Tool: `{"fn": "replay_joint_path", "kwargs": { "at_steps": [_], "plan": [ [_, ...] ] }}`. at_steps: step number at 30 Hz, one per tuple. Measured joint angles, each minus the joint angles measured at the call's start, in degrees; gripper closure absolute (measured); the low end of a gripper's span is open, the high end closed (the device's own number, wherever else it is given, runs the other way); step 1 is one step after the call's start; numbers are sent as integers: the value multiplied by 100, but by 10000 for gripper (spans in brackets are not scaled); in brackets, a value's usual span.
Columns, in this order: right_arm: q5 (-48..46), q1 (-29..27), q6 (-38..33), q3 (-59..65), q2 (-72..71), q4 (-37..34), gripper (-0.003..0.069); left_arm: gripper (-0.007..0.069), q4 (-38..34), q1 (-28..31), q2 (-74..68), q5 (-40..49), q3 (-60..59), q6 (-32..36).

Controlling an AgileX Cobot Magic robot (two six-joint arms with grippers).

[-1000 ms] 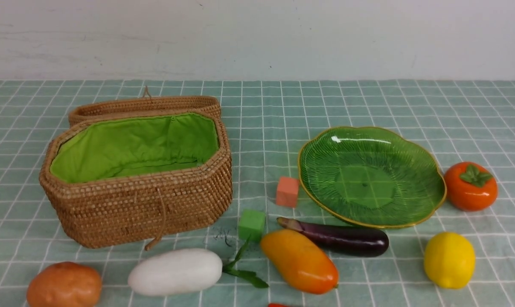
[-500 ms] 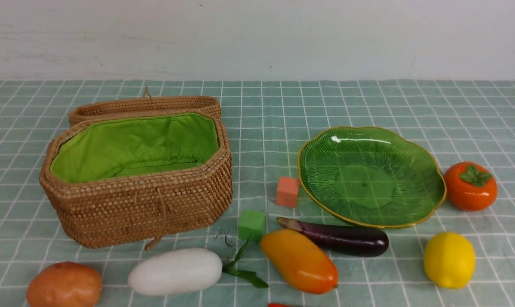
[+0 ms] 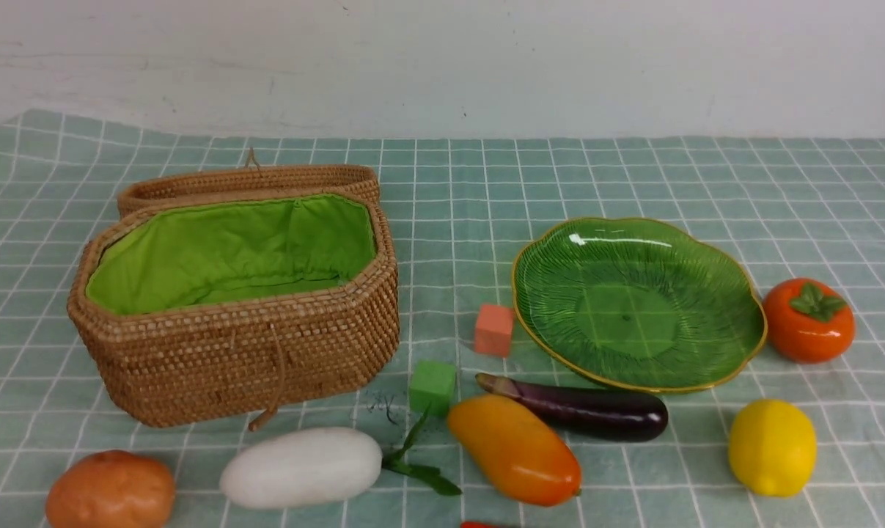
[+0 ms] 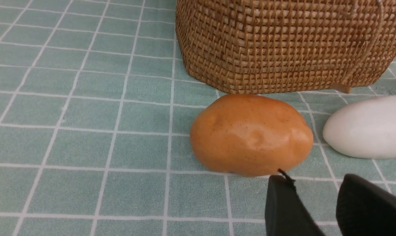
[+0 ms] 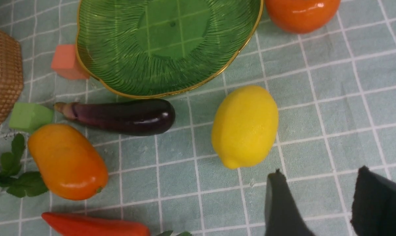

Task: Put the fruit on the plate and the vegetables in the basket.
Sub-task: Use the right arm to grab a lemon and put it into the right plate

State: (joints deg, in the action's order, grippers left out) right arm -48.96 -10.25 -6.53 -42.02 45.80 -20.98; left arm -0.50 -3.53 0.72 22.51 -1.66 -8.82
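Observation:
The open wicker basket [image 3: 237, 367] stands left and the empty green plate [image 3: 636, 301] right. Fruit on the cloth: persimmon [image 3: 809, 320], lemon [image 3: 772, 447], mango [image 3: 514, 449]. Vegetables on the cloth: eggplant [image 3: 581, 409], radish [image 3: 301, 467], potato [image 3: 110, 490] and a carrot [image 5: 93, 225]. Neither gripper shows in the front view. My left gripper [image 4: 316, 180] is open and empty, just short of the potato [image 4: 250, 134] in front of the basket [image 4: 283, 42]. My right gripper [image 5: 320, 173] is open and empty, close to the lemon [image 5: 245, 126].
A pink cube [image 3: 494, 329] lies by the plate's left rim and a green cube [image 3: 432, 386] near the eggplant's stem. The basket's lid [image 3: 248, 182] lies folded back behind it. A checked green cloth [image 3: 457, 191] covers the table up to the white wall.
No object has moved. The cloth's far left corner now shows higher against the wall than before.

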Motion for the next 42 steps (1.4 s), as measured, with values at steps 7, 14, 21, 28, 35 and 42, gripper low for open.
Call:
{"fn": "replay_joint_path", "kwargs": {
  "at_steps": [7,14,21,28,35,42],
  "plan": [
    [-35,0,17,0,146,-19,201,386,0,0,0,0,0,0],
    [-98,235,-177,0,350,-79,116,386,0,0,0,0,0,0],
    [-329,891,-62,0,890,335,101,386,0,0,0,0,0,0],
    [-319,967,356,0,1328,502,100,386,0,0,0,0,0,0],
    [-301,1333,215,-248,1565,331,99,386,0,0,0,0,0,0],
    [-271,1834,1136,-800,2063,859,64,386,0,0,0,0,0,0]
  ]
}}
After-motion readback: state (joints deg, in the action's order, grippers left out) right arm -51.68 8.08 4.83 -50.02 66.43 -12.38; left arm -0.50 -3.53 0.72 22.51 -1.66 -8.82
